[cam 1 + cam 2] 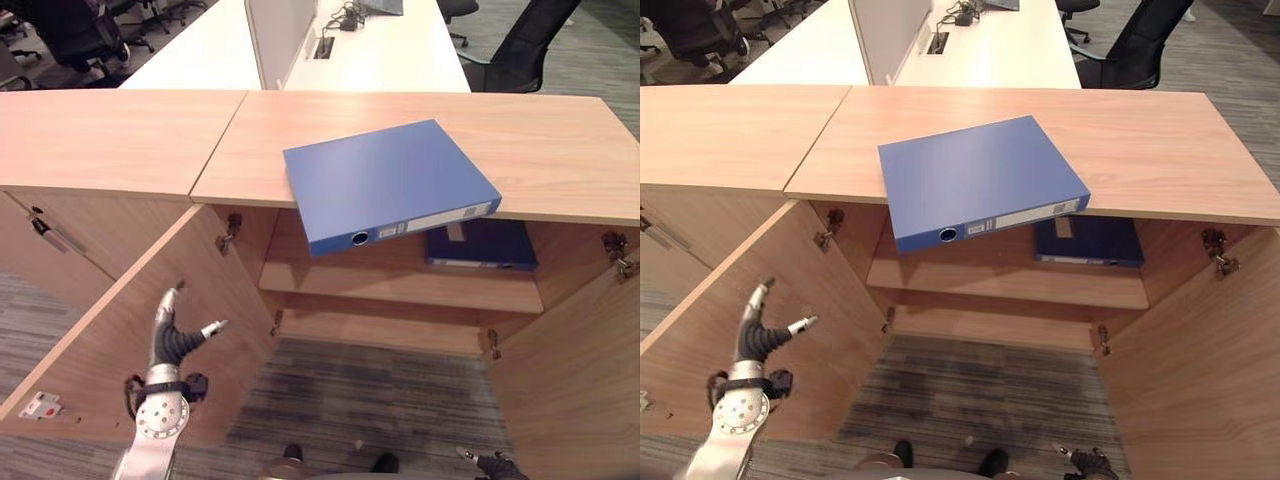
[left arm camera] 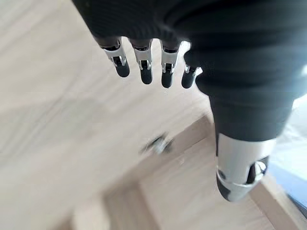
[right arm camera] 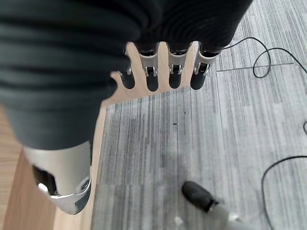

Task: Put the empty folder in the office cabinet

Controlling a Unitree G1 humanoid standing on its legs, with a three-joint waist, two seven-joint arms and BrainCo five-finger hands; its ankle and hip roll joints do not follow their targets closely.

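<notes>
Blue folder [image 1: 388, 180] overhangs the cabinet top [image 1: 560, 150]; left robot hand [image 1: 172, 335] raised, fingers spread, empty.

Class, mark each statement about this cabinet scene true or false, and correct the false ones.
1. The blue folder lies on the cabinet top, its spine end overhanging the front edge. True.
2. The left robot hand grips the folder. False: it is open, low by the open left door, holding nothing.
3. Both cabinet doors are shut. False: both stand open.
4. A second blue folder lies on the shelf inside. True.
5. The right robot hand is down over grey carpet. True.
</notes>
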